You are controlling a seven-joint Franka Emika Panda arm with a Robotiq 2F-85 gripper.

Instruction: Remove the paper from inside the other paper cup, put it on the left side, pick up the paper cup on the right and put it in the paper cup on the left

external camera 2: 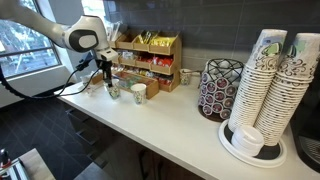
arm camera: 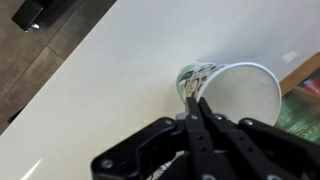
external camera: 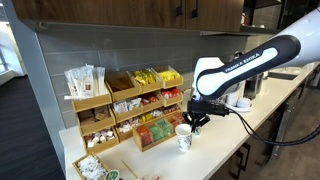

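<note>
A white printed paper cup (arm camera: pixel 245 95) stands on the white counter; in the wrist view its open mouth looks empty. My gripper (arm camera: pixel 197 100) is shut, its fingertips pinched at the cup's near rim. In an exterior view the gripper (external camera: pixel 190 121) sits right over this cup (external camera: pixel 183 137). In an exterior view the gripper (external camera 2: pixel 104 76) is above one cup (external camera 2: pixel 113 91), and a second paper cup (external camera 2: pixel 138 93) stands beside it. No loose paper shows in any view.
A wooden rack of snack and tea packets (external camera: pixel 120 105) stands against the wall right behind the cups. Tall stacks of paper cups (external camera 2: pixel 270 85) and a wire pod holder (external camera 2: pixel 221 88) stand further along the counter (external camera 2: pixel 170 125). The counter's front edge is near.
</note>
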